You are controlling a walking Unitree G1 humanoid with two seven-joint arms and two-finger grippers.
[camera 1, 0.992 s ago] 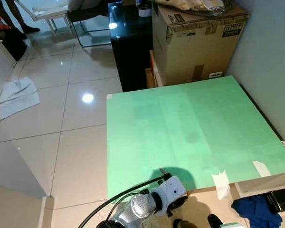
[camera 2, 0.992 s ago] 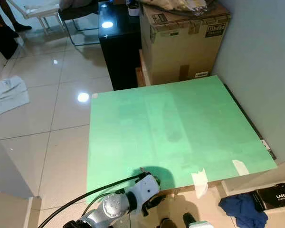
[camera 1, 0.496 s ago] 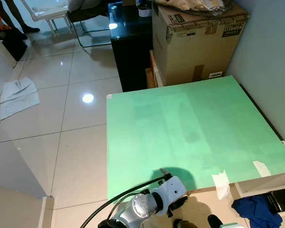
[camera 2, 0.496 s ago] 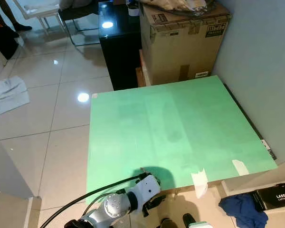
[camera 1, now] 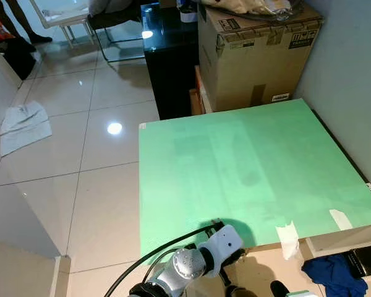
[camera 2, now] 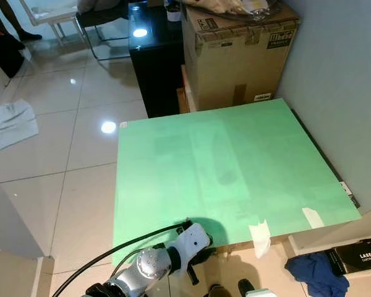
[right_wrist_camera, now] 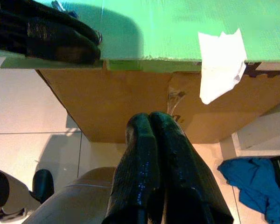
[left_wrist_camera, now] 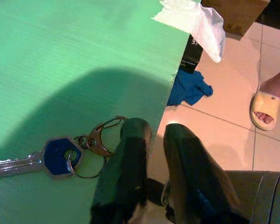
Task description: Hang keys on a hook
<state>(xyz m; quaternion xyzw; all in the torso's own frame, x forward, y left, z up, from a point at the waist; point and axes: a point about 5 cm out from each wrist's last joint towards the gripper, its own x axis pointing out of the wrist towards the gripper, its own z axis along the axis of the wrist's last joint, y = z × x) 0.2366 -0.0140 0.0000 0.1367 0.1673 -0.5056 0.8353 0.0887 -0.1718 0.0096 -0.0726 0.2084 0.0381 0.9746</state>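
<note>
The left gripper (left_wrist_camera: 151, 135) is held at the near edge of the green board (left_wrist_camera: 60, 51), fingers slightly parted, nothing gripped. The keys (left_wrist_camera: 60, 156) are seen lying flat just beside its fingertips. The right gripper (right_wrist_camera: 151, 122) is pressed closed, empty, just out in front of the board's edge.

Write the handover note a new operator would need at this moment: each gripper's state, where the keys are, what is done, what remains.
Left gripper: open, at the near edge of the green board, one finger beside the key ring's clasp, nothing gripped.
Right gripper: shut, empty, a little above the board's height, out in front of its near edge.
Keys: a blue-headed key on a ring with a clasp, lying flat on the board near that edge.
Done: left gripper brought to the keys.
Left: grasp the keys, lift them, find the hook, hang them. I can't point you to a hook from these views.
</note>
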